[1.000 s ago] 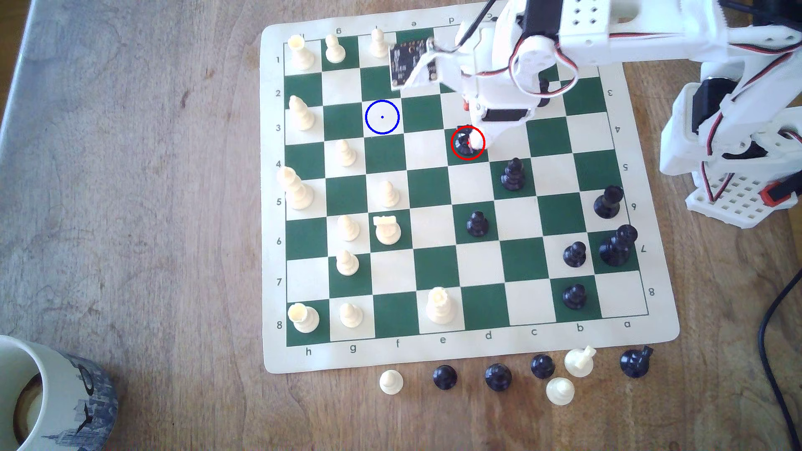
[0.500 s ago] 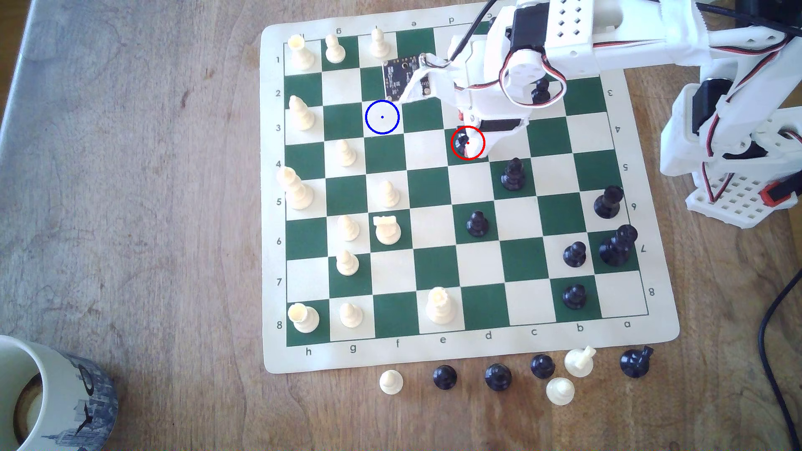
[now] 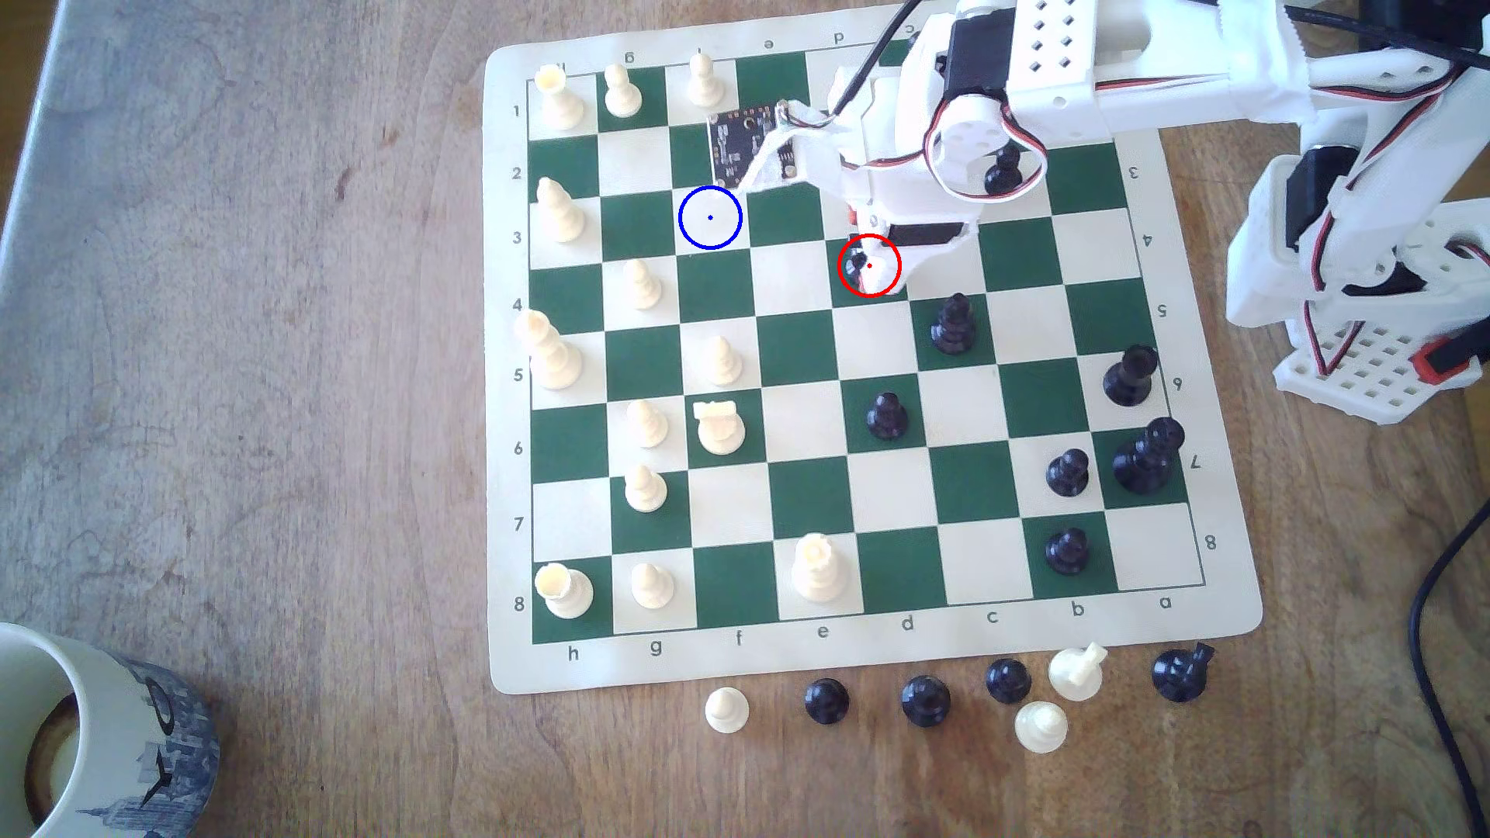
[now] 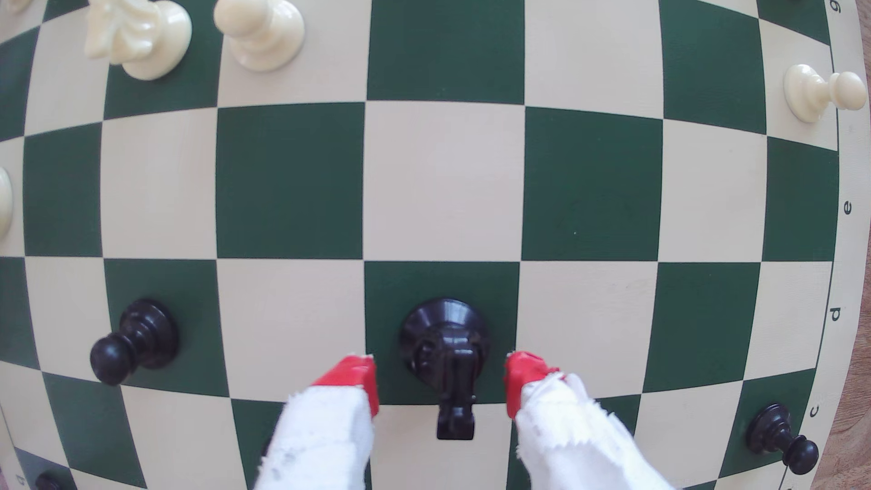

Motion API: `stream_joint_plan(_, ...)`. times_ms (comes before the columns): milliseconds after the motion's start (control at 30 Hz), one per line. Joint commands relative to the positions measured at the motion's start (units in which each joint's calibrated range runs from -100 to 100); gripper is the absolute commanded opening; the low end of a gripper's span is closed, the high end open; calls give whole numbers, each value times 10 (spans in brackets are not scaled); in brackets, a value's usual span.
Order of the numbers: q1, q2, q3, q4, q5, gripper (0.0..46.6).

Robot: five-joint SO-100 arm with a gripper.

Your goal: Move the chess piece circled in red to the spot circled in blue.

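Observation:
The chess piece [image 3: 856, 264], a glossy black knight, stands on a green square inside the red ring, partly covered by a white finger. In the wrist view the knight [image 4: 445, 353] is upright between my red fingertips [image 4: 358, 377], with a gap on each side. My gripper [image 4: 440, 377] is open and straddles the piece low over the board; in the exterior view the gripper [image 3: 875, 270] sits at the red ring. The spot [image 3: 709, 217], a cream square with a blue ring and dot, is bare and lies two squares toward the exterior view's left, one row farther back.
A black piece [image 3: 954, 326] stands one square diagonally from the knight, and a black pawn [image 3: 1004, 169] sits under the arm. Cream pieces line the exterior view's left. Captured pieces [image 3: 925, 699] lie off the board's near edge. A mug [image 3: 97, 733] stands at lower left.
The arm has eased lower and slightly toward the exterior view's left, bringing the wrist board closer to the blue ring. The knight has not moved.

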State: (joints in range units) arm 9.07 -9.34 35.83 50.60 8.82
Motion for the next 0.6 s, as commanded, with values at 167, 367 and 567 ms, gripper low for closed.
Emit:
stream_joint_plan(167, -4, -11, -15, 6, 0, 124)
stream_joint_plan(367, -9, -15, -17, 10, 2, 79)
stream_joint_plan(567, -13, -22, -42, 30, 7, 21)
